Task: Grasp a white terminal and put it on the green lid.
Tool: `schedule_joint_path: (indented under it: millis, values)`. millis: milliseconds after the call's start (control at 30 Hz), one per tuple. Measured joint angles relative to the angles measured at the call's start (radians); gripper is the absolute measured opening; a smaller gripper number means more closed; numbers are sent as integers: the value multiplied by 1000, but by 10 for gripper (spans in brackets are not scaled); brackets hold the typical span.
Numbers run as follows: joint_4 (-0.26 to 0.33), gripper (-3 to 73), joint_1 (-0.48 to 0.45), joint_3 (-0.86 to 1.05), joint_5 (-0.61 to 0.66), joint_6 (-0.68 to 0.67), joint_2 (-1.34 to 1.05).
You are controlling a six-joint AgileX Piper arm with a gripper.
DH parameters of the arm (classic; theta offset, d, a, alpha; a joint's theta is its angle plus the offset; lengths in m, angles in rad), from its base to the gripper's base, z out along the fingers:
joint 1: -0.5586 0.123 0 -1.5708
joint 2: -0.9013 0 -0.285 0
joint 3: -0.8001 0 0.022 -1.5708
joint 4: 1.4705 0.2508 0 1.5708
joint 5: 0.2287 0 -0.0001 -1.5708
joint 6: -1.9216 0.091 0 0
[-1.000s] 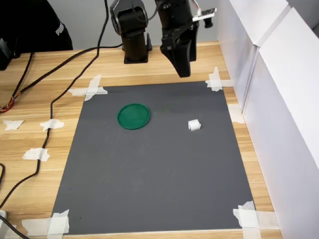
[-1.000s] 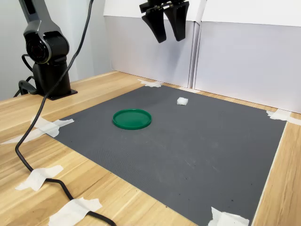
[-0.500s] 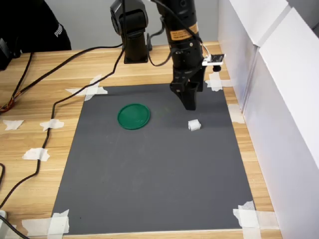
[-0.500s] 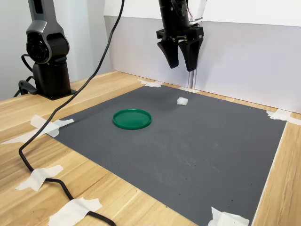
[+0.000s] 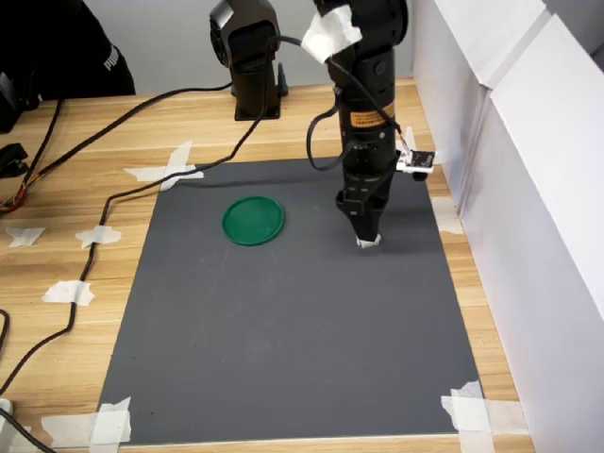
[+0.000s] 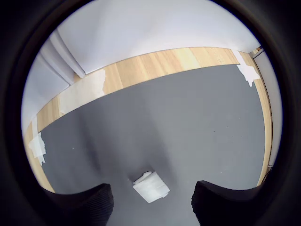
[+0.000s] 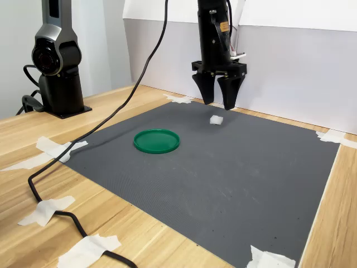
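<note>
The white terminal [image 7: 216,119] sits on the grey mat [image 7: 234,167], directly beneath the gripper [image 7: 218,104], whose jaws hang open above it, not touching. In the first exterior view the fingers [image 5: 364,225] partly cover the block. The green lid [image 7: 157,140] lies well apart toward the second exterior view's left, white panels [image 7: 290,72] close behind.

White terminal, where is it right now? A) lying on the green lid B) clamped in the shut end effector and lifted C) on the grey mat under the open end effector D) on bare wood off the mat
C: the white terminal sits on the grey mat, with the end effector open just above it and not gripping it; the wrist view shows it between the two fingers, and the green lid lies apart with nothing on it.
</note>
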State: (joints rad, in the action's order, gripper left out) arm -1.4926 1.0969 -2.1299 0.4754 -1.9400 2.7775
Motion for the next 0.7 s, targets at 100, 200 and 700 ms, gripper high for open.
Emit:
schedule_joint_path:
  millis: [100,200,700]
  values:
    - [-2,701,0,0,-1,9,23]
    - [-4,701,0,0,-1,13,41]
    - [-4,663,0,-1,-9,16,81]
